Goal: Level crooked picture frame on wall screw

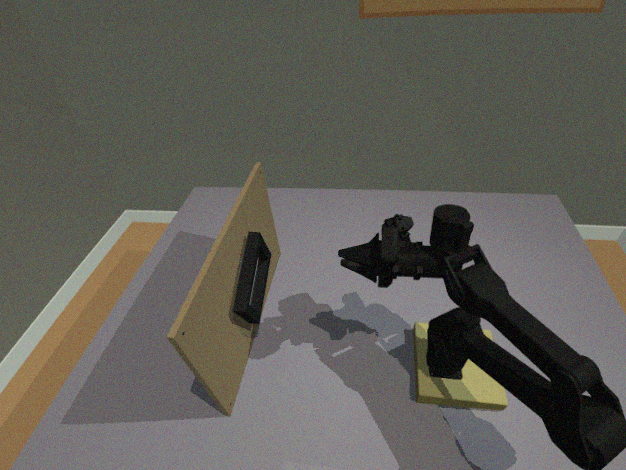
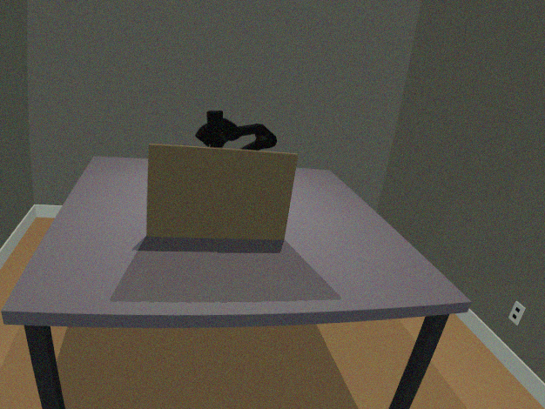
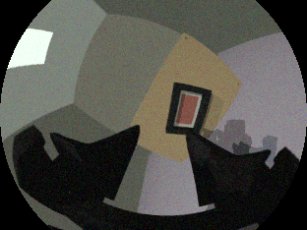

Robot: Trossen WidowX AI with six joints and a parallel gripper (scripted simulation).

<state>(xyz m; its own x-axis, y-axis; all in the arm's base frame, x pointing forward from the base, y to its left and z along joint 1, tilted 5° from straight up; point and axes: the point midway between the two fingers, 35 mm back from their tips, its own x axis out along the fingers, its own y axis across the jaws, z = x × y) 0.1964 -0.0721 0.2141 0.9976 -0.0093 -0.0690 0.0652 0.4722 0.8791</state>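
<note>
Frame (image 1: pixel 251 278) well apart from hand (image 1: pixel 348 257)

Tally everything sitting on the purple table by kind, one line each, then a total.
Tan wall board: 1
Black picture frame: 1
Yellow base plate: 1
Black robot arm, gripper open and holding nothing: 1
Total: 4

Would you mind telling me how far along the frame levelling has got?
Nothing looks done: the picture frame hangs on the wall board, untouched. The gripper is open, holds nothing, points at it across a gap. Whether it is level is unclear; lifting, shifting, releasing and checking remain.
</note>
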